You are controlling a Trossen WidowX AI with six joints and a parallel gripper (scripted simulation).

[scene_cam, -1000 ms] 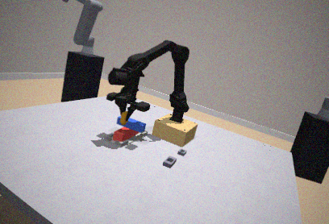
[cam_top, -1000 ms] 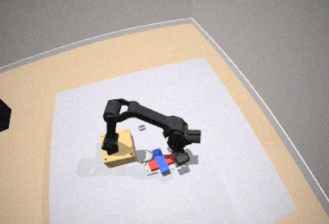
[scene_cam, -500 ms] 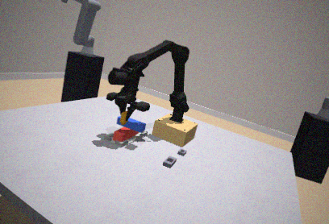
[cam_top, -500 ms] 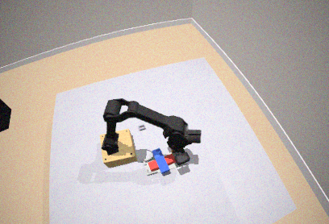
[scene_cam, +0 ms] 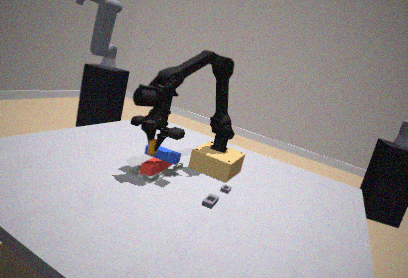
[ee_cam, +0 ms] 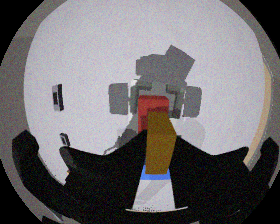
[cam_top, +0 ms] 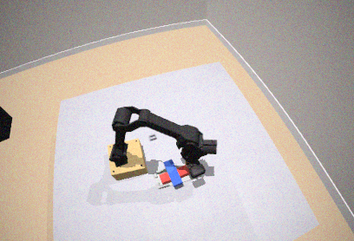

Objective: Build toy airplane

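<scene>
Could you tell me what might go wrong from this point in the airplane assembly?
1. The gripper holds the orange tail fin above the red fuselage; its tab could miss the tail socket, which no view shows.
2. The gripper hangs close to the seated blue wing and might knock it loose.

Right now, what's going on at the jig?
The arm's gripper is shut on the orange tail fin and hangs over the tail end of the red fuselage, which lies in the grey cradle. The blue wing sits across the fuselage. The fin is not yet seated, as far as the views show. Two small grey blocks lie off to the side on the table.
</scene>
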